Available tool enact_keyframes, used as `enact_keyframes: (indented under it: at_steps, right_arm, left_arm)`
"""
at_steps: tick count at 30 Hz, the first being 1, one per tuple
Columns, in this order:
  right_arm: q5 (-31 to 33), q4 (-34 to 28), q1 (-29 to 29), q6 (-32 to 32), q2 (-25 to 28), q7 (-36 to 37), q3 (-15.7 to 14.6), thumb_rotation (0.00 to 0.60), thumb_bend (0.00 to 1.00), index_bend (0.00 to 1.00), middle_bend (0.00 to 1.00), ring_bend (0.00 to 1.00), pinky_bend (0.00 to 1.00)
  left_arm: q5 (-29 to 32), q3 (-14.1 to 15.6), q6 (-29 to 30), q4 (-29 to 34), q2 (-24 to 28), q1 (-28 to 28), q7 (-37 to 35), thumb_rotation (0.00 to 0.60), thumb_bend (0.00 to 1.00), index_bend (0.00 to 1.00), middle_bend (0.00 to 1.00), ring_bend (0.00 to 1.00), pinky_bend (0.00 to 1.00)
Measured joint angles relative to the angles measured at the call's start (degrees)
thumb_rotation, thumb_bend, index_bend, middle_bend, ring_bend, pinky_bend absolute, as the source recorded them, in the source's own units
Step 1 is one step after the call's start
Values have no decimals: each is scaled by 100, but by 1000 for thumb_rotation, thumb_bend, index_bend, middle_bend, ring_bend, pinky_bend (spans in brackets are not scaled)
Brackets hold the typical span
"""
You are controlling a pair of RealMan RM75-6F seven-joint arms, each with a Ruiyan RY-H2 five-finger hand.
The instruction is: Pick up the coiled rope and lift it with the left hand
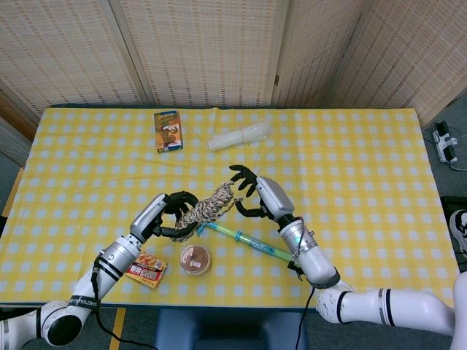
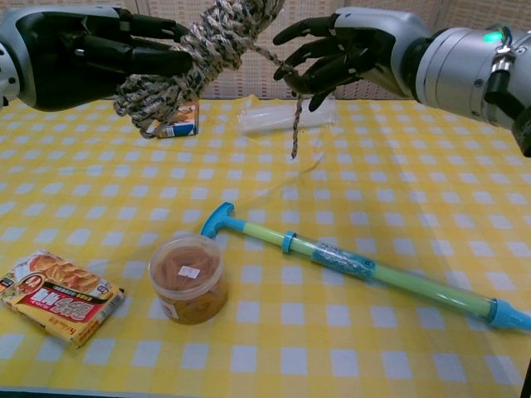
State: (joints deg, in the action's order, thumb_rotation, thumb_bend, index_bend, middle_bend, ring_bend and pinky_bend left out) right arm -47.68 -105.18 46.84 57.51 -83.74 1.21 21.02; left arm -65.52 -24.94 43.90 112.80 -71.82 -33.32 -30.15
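The coiled rope [image 2: 199, 50], a mottled grey-and-white bundle, is up in the air above the table, and my left hand [image 2: 91, 54] grips it around its lower end. The head view shows the same rope [image 1: 209, 206] between my left hand [image 1: 171, 213] and right hand [image 1: 253, 191]. My right hand [image 2: 348, 50] hovers just right of the coil with its fingers spread. A loose rope tail [image 2: 296, 124] runs from the coil across its fingertips and hangs straight down.
On the yellow checked tablecloth [image 2: 415, 166] lie a green-and-blue pump [image 2: 357, 265], a round jar of rubber bands [image 2: 187, 278], a snack packet [image 2: 58, 297], a small box [image 2: 178, 123] and a clear plastic roll [image 2: 282, 116] at the back.
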Motion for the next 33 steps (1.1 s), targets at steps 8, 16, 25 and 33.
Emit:
enact_keyframes:
  at_steps: [8, 16, 25, 33]
  right_arm:
    - [-726, -36, -373, 388, 316, -60, -243, 600, 581, 0, 68, 133, 199]
    - [-1886, -143, -1261, 1382, 1070, -604, -1056, 600, 582, 0, 59, 118, 163]
    - [-2783, -92, -2377, 2037, 1997, -220, -1904, 600, 582, 0, 53, 103, 153]
    - [-3458, 454, -3364, 2948, 2120, 288, -2375, 600, 580, 0, 63, 109, 153]
  left_arm:
    - [195, 108, 36, -284, 60, -109, -28, 600, 730, 588, 642, 658, 713]
    - [212, 211, 156, -480, 90, -143, -36, 600, 729, 588, 642, 658, 713]
    - [222, 293, 251, -687, 103, -178, -55, 600, 729, 588, 642, 658, 713]
    - [259, 387, 426, -778, 43, -207, 124, 600, 729, 589, 642, 658, 713]
